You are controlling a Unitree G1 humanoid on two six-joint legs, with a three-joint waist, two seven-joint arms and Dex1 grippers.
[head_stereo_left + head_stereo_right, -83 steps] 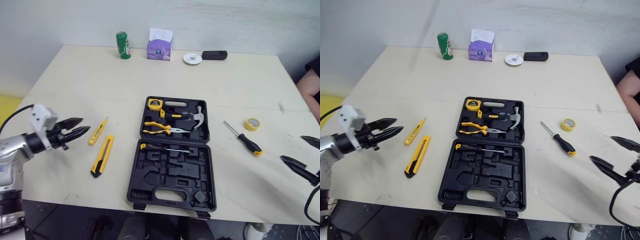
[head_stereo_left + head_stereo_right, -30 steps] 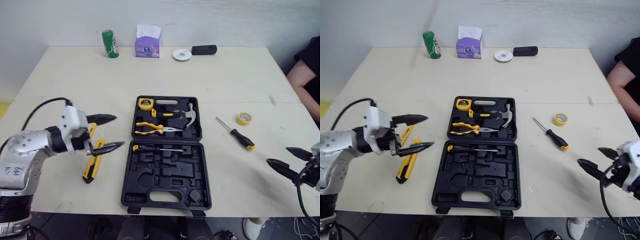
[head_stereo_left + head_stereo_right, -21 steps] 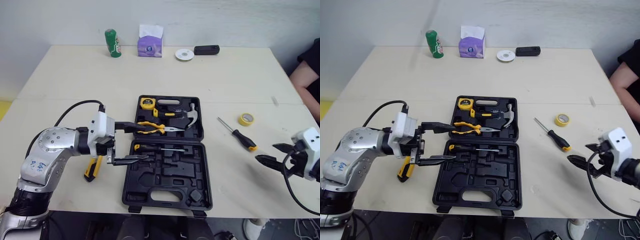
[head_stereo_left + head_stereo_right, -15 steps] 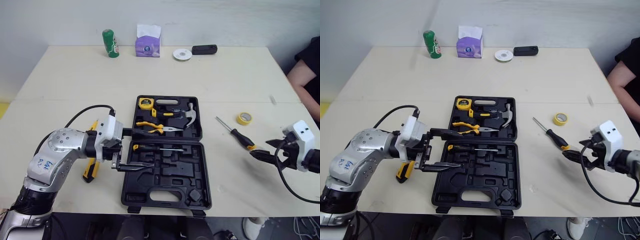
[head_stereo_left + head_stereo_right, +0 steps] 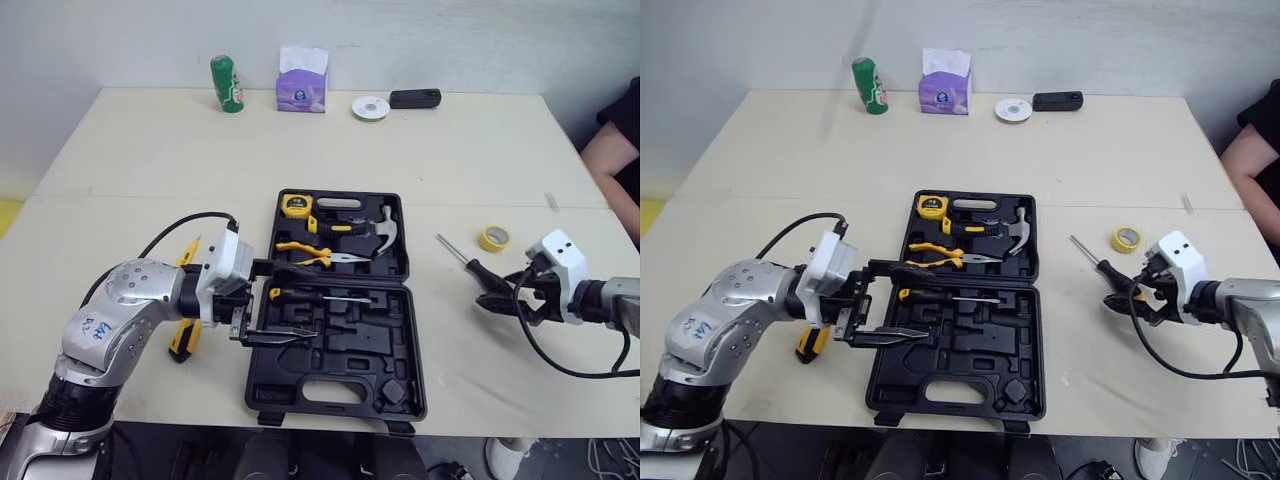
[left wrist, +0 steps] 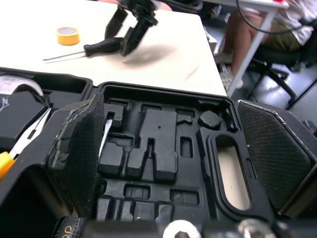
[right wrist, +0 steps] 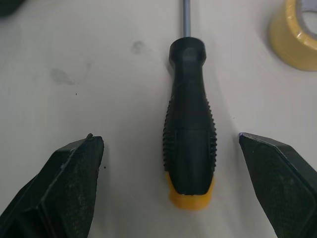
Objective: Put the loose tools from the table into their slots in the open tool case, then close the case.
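Right gripper (image 5: 494, 298) has advanced to straddle the screwdriver (image 7: 189, 134), jaws spread; left gripper (image 5: 308, 303) gapes over the case (image 5: 400, 335).

Open black tool case (image 5: 335, 372) flat at table centre, lid half toward 12 o'clock. At 3 o'clock, black-handled, yellow-capped screwdriver (image 7: 189, 144) flat, shaft toward 10. At 9 o'clock, yellow utility knife (image 5: 181, 343).
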